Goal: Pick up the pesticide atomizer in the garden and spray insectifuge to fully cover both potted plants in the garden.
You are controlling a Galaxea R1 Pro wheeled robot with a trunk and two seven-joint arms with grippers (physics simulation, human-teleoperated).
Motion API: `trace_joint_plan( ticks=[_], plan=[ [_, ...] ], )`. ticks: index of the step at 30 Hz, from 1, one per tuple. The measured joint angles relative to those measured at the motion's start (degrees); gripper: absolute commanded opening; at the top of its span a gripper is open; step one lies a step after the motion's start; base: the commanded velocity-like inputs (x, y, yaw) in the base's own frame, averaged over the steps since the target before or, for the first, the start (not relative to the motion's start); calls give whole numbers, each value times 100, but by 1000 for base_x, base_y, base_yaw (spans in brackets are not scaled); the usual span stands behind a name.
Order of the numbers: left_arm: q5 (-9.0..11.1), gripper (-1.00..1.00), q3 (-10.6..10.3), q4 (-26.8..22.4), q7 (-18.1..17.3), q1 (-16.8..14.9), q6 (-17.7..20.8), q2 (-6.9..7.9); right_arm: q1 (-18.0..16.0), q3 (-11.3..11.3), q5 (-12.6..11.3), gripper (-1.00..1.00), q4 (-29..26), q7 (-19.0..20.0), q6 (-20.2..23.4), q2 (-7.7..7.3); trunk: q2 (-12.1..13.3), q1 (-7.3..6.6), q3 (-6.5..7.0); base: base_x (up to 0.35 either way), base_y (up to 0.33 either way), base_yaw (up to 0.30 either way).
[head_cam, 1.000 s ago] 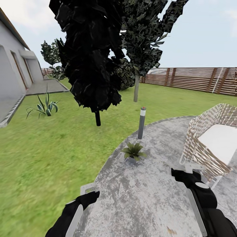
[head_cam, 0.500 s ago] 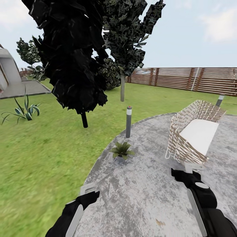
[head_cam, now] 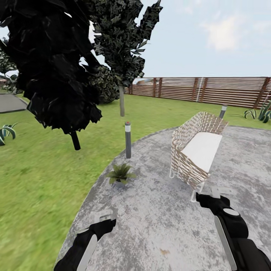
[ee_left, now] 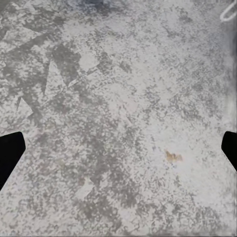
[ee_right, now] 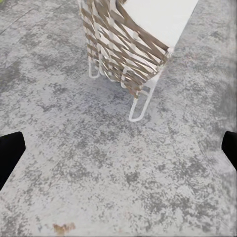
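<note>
One potted plant (head_cam: 120,174), a low green rosette in a small grey pot, stands at the left rim of the round grey stone patio (head_cam: 158,222) in the garden. The pesticide atomizer is out of view. My left gripper (head_cam: 101,217) hovers low over the patio, nearer to me than the plant, open and empty; the left wrist view has its gripper (ee_left: 118,148) over bare stone. My right gripper (head_cam: 210,192) is open and empty too, just short of the wicker chair's leg; in the right wrist view this gripper (ee_right: 118,148) faces that chair.
A wicker chair (head_cam: 190,150) with a white cushion stands on the patio ahead right. A grey post with a red top (head_cam: 128,140) rises behind the plant, and a second post (head_cam: 223,111) beyond the chair. Dark trees (head_cam: 56,75) stand on the lawn at left, and a slat fence (head_cam: 210,90) closes the back.
The camera has swung to the right, so the plant, post and chair have slid left in the picture. Both arms hold the same pose, grippers still open.
</note>
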Motion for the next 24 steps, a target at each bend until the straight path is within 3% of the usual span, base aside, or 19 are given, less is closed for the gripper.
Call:
trace_joint_plan(
  ticks=[24],
  plan=[
    [-1, 100, -85, 1, -12, 0, 8, 6, 0, -11, 0, 100, 0, 2, 0, -7, 0, -1, 0, 151, -290, -278]
  ],
)
